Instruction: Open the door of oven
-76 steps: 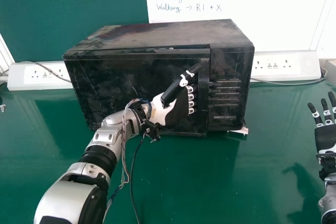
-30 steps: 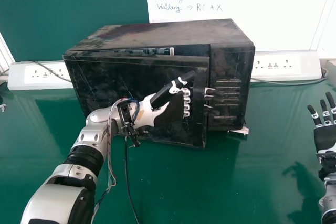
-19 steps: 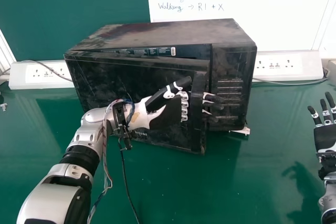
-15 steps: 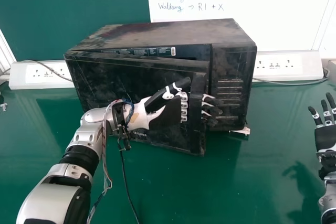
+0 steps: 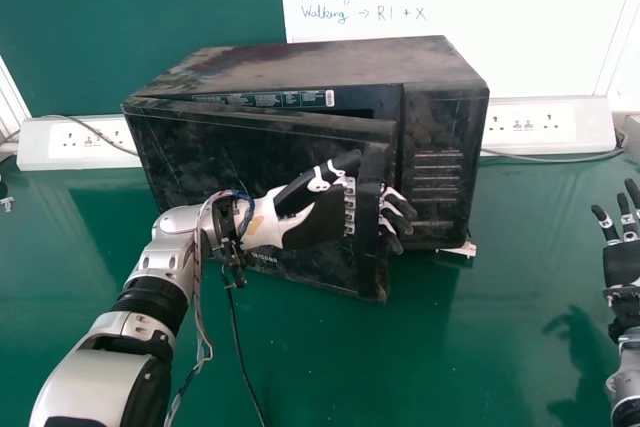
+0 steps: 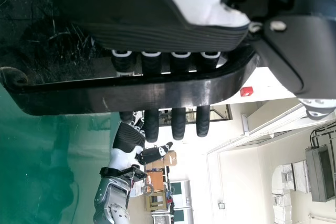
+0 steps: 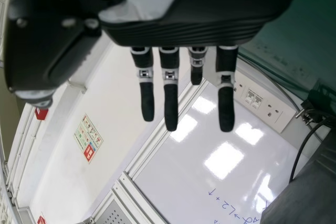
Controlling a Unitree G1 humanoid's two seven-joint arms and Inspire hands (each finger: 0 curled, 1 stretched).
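Far left: a socket strip [image 5: 85, 144] is lying along the back of the green table [image 5: 320, 367]. The left arm [image 5: 165, 292] is reaching in from the lower left, across the front of the oven [image 5: 310, 65].

Door [image 5: 185, 157]: its left side is lying close to the oven body, so the hinge is probably there. The right side is standing out, and a printed strip [image 5: 265, 99] is showing above it in the opening. Door is ajar, nowhere near wide.

Left hand [image 5: 322, 219]: palm is facing the door near its free edge, and the fingers are going behind the handle [image 6: 79, 97] and bending round it. The left wrist view is showing the bar crossing in front of them, fingertips coming out beyond. Reading this as a hooked hold; firmness I can't tell.

Just right of that, the control panel [image 5: 435, 172] is standing upright, fixed to the body, the door edge jutting forward of it.

Far right: the right hand [image 5: 621, 265] is idling well apart from the oven, its fingers straight and spread, pinching nothing.

Progress, my judgement: handle caught and door parted from the body are done; most of the swing is remaining. Next is calling for a pull outward and round to the left, the wrist following the arc. Risk: fingers slipping off the bar, or a straight tug dragging the whole oven over the table.
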